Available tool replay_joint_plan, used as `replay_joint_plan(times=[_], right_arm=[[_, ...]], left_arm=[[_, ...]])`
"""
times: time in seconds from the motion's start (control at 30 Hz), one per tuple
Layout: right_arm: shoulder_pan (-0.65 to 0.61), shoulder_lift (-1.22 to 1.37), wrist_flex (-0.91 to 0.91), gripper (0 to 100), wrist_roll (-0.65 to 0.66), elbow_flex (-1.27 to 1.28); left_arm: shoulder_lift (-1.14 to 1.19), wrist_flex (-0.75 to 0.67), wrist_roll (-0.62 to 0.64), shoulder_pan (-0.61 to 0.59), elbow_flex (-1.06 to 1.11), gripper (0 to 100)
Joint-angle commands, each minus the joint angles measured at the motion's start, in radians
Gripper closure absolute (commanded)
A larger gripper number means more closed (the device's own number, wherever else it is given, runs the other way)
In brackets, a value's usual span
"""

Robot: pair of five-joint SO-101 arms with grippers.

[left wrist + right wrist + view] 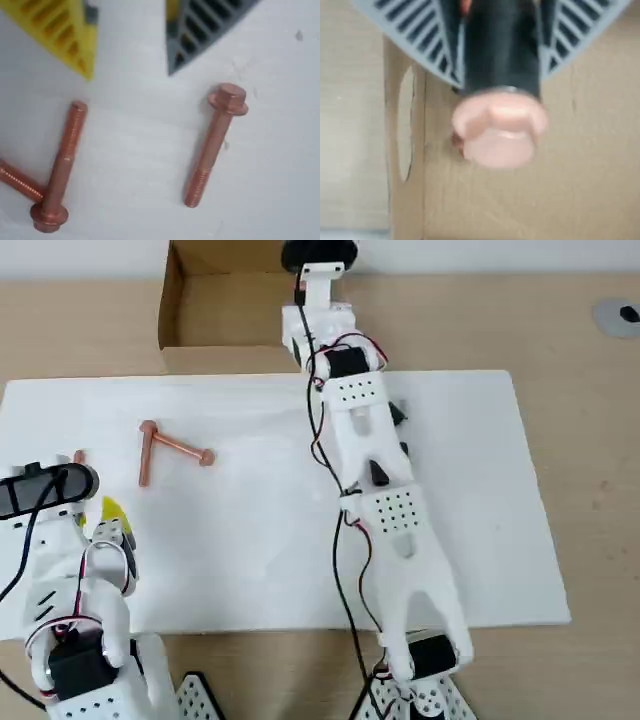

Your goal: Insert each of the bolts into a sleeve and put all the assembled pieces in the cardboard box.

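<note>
Sleeve [500, 40] with bolt [497, 132] over cardboard box [580, 175] — right pincer [502, 80] clamped on it; release seems next; left pincer [129, 74] apart.

Box [172, 310] stands behind mat [250, 540]. Two bolts [170, 447] lie touching on mat's left; third bolt [78, 457] farther left. Sleeve [500, 45] hangs over box.

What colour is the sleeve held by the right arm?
Black sleeve; clearest in the right wrist view.
</note>
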Motion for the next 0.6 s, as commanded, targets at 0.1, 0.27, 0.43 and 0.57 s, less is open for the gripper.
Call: replay_joint_plan(times=[0.1,0.27,0.43,0.57], right_arm=[[-0.007,-0.005,-0.003,98.8,0.044,-0.079],[-0.067,-0.005,0.106,98.6,0.157,-0.084],[-0.104,-0.004,0.155,98.6,0.238,-0.084],[-0.120,-0.005,0.192,98.5,0.287,-0.084]], left_arm=[[-0.004,-0.012,0.002,-0.012,-0.021,89],[-0.004,-0.006,0.002,-0.012,-0.015,89],[-0.005,0.028,0.002,-0.012,-0.020,89],[-0.005,0.028,0.002,-0.012,-0.021,89]])
